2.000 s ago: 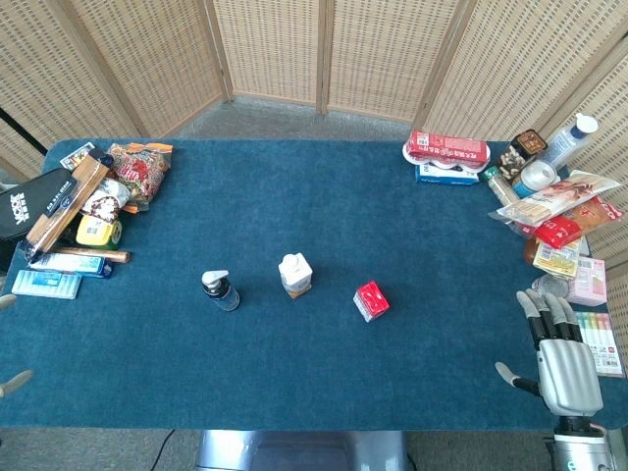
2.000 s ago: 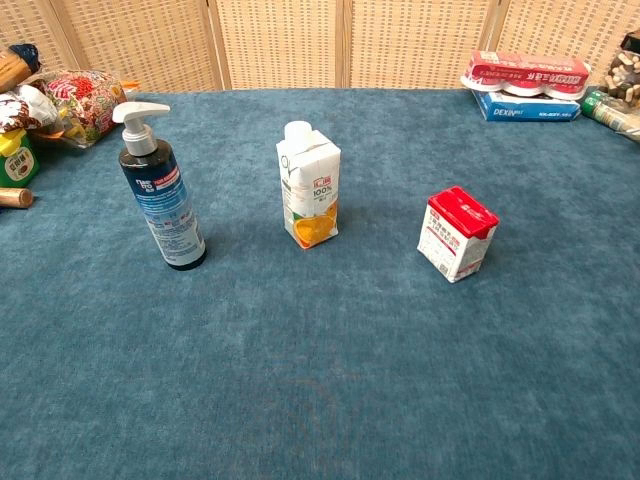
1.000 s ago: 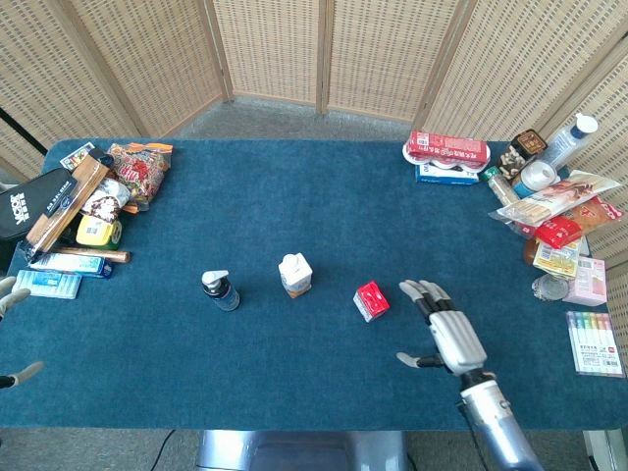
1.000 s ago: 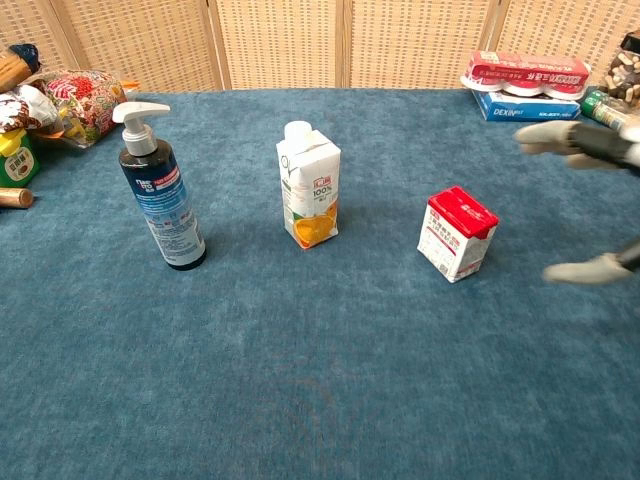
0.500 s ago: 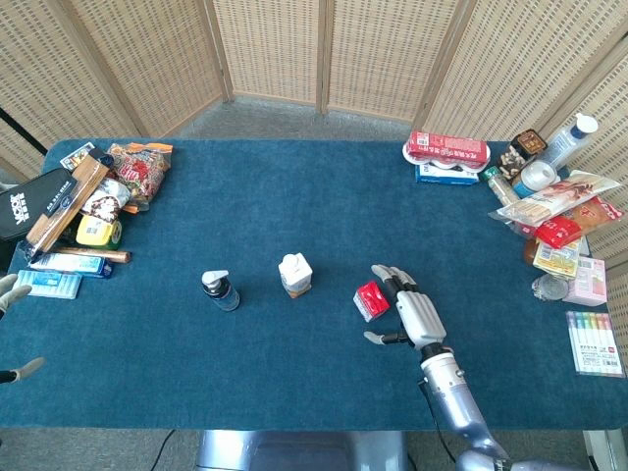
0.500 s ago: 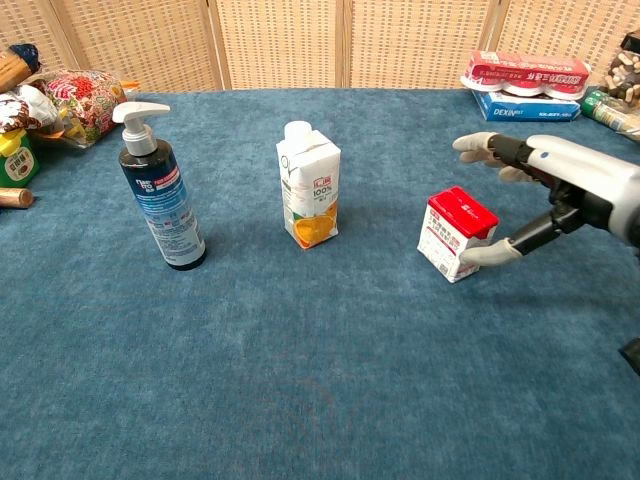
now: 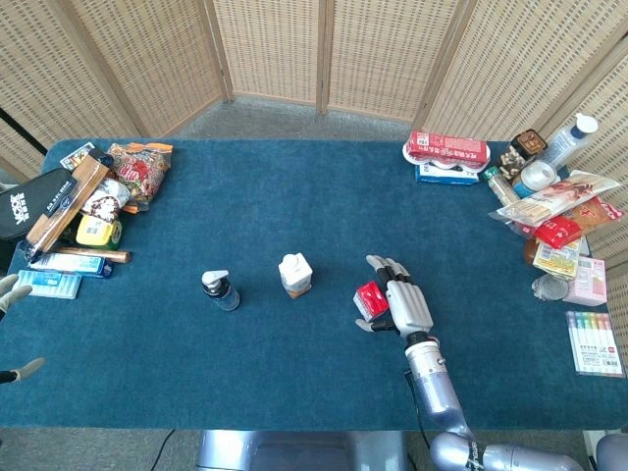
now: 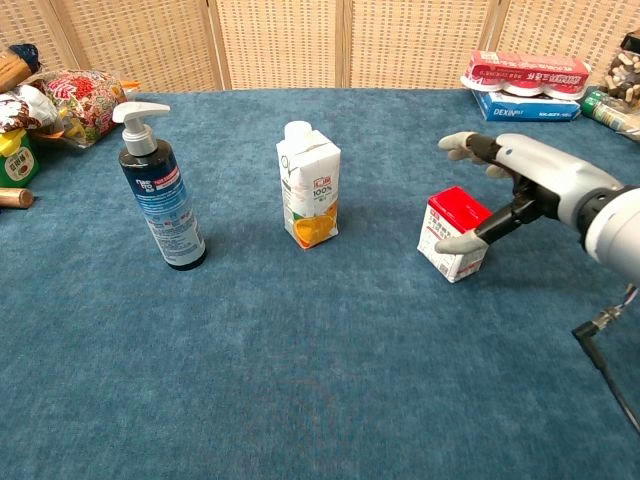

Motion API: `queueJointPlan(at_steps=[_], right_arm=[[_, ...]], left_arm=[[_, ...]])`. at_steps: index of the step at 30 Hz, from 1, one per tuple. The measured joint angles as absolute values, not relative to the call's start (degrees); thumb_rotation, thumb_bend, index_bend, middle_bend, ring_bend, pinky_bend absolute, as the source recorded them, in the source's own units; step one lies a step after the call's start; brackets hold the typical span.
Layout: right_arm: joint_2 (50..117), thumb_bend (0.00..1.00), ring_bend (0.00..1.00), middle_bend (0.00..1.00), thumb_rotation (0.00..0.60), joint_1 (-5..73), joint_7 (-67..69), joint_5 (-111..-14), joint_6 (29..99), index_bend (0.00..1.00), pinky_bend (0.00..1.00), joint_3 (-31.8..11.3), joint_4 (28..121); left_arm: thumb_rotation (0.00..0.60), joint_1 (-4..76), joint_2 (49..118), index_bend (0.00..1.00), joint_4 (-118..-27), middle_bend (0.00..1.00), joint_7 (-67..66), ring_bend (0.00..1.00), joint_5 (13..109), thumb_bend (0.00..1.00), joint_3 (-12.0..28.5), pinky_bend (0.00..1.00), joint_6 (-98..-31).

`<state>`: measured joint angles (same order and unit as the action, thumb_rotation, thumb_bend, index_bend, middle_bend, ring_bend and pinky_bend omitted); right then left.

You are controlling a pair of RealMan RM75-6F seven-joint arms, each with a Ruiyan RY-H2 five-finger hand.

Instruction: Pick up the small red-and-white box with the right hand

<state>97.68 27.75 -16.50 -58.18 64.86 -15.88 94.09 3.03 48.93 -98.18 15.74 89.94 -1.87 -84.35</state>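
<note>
The small red-and-white box stands upright on the blue table, right of centre. My right hand sits just to its right, palm facing its side. The fingers reach past the box's far edge, spread and straight. In the chest view the thumb lies across the box's front face and seems to touch it. The box still rests on the cloth. Only the fingertips of my left hand show at the far left edge, apart and holding nothing.
A white juice carton and a dark pump bottle stand left of the box. Snacks and packets are heaped at the left edge and the right edge. A red pack lies at the back right.
My right hand has come in from the table's right front corner to the box's side, and its thumb has swung across the box's front. The box has not moved.
</note>
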Motion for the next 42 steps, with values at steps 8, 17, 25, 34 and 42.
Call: queueJointPlan(at_steps=[8,17,25,34,42], right_arm=[[100.14,0.00,0.00,0.00,0.600,28.99,-17.52,-56.47,65.46,0.00,0.00,-16.18,90.86],[102.79,0.00,0.00,0.00,0.600,29.32,-16.96,-56.88,66.84,0.00,0.13,-15.34,86.17],[104.14,0.00,0.46,0.42,0.600,28.50,-13.12,-59.31,67.79,0.07,0.65,-14.69,81.75],[105.97,0.03,0.81,0.81,0.600,27.52,-10.27,-62.19,70.15,0.47,0.97,-14.37,77.64],[106.45,0.09,0.88,0.90,0.600,26.06,-8.44,-65.20,73.64,0.58,1.00,-14.61,76.72]], left_arm=[[0.600,3.09,49.06,0.16,-98.26,0.00,15.37,0.00,89.78,0.00,-1.82,0.00,-84.16],[0.600,3.12,49.08,0.16,-98.07,0.00,15.47,0.00,89.59,0.00,-1.76,0.00,-83.97],[0.600,3.18,49.22,0.16,-98.19,0.00,14.95,0.00,89.52,0.00,-1.77,0.00,-83.71],[0.600,3.28,49.48,0.16,-98.53,0.00,13.93,0.00,89.35,0.00,-1.79,0.00,-83.36],[0.600,3.43,49.58,0.16,-98.64,0.00,13.62,0.00,89.47,0.00,-1.81,0.00,-83.15]])
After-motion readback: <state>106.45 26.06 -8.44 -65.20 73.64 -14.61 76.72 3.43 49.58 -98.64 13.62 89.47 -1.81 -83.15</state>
